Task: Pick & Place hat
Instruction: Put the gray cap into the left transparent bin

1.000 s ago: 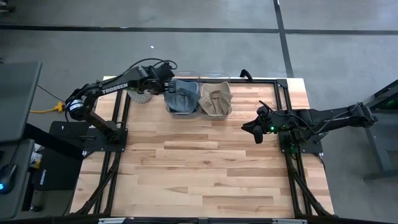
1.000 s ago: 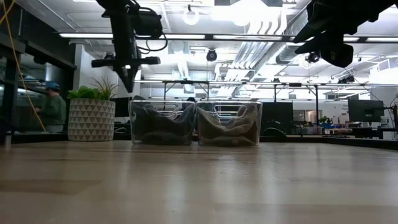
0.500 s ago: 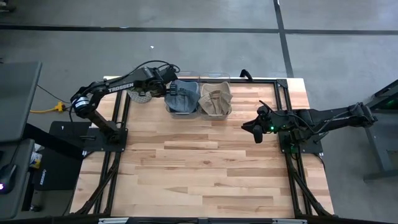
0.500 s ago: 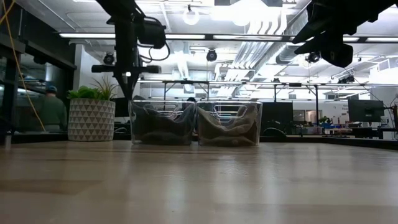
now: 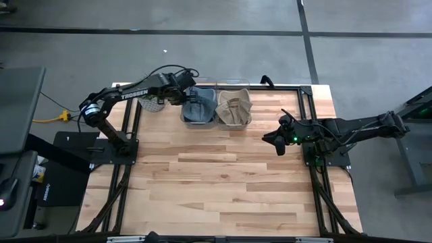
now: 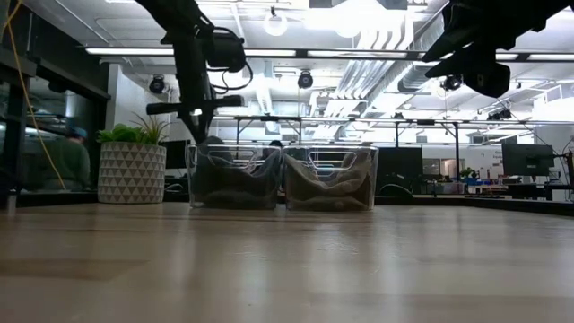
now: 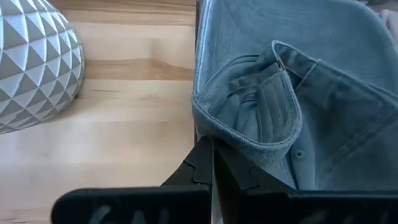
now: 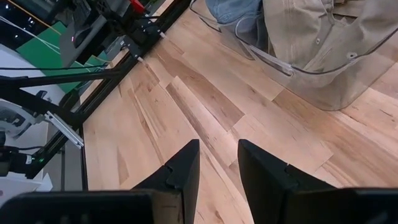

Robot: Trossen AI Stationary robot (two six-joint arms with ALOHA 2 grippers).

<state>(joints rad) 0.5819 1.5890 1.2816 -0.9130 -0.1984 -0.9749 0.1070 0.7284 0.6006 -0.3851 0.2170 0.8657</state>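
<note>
A blue denim hat lies crumpled in the left of two clear bins. A beige hat fills the right bin. My left gripper is shut and points steeply down at the left bin's left wall, its tips right beside the denim hat's rolled edge. In the high view that gripper sits between the pot and the bin. My right gripper hangs open above the table's right side, with nothing between its fingers. My left gripper's shut fingertips stand against the denim hat's rolled edge at the bin's left wall, coming from above at a slant. I cannot tell whether they touch the cloth.
A white pot with a triangle pattern holding a green plant stands just left of the bins, close to my left arm. Bare wooden table spreads from the bins to the near edge. Black frame rails run along both sides.
My left gripper has sunk and moved toward the table's right a little, at the left bin's left wall, staying shut. My right arm has kept still.
</note>
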